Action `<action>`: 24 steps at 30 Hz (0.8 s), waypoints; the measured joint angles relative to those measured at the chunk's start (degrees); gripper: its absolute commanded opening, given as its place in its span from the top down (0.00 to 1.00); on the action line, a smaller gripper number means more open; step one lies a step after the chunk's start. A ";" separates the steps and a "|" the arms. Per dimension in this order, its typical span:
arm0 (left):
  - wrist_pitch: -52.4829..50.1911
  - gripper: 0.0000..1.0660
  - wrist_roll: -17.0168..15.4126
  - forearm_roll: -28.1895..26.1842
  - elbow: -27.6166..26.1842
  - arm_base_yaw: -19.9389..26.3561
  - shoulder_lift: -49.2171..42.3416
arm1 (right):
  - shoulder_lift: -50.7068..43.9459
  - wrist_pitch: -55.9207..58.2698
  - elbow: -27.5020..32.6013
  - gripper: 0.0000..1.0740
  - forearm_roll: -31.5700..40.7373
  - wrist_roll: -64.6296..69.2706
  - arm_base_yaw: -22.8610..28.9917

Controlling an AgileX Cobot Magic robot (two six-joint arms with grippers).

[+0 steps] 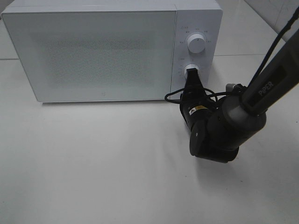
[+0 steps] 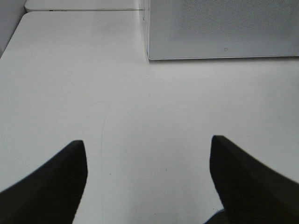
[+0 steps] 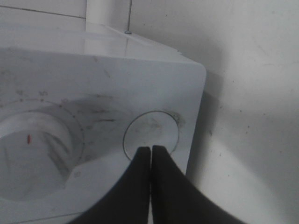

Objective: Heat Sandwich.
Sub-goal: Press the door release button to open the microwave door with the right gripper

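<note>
The sandwich is out of view. The white microwave (image 1: pixel 93 51) stands at the back of the table with its door closed. My right gripper (image 1: pixel 191 78) reaches to the control panel, just below the lower knob (image 1: pixel 192 71). In the right wrist view this gripper (image 3: pixel 151 148) is shut with nothing between its fingers. Its tips touch the lower edge of a flat round button (image 3: pixel 150 130) beside a large dial (image 3: pixel 32 154) with a red mark. My left gripper (image 2: pixel 148 141) is open and empty above the bare table, facing the microwave's lower front edge (image 2: pixel 219 57).
The upper knob (image 1: pixel 195 43) sits above the lower one on the panel. A black cable (image 1: pixel 174 97) loops off the right arm near the microwave's base. The white table (image 1: pixel 93 163) spreads in front of the microwave.
</note>
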 measured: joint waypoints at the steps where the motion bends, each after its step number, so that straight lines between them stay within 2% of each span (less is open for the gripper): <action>1: 0.00 0.35 0.00 0.00 0.00 0.00 0.00 | -0.11 0.00 0.00 0.96 1.09 0.40 0.00; 9: 0.00 0.35 0.00 0.00 0.00 0.00 0.00 | -0.23 1.03 -0.80 0.96 2.69 0.46 -0.57; 18: 0.00 0.35 0.00 0.00 0.00 0.00 0.00 | -0.23 7.45 -5.50 0.96 5.10 -1.89 -1.95; 24: 0.00 0.35 0.00 0.00 0.00 0.00 0.00 | -0.23 8.94 -6.59 0.95 6.02 -3.90 -2.46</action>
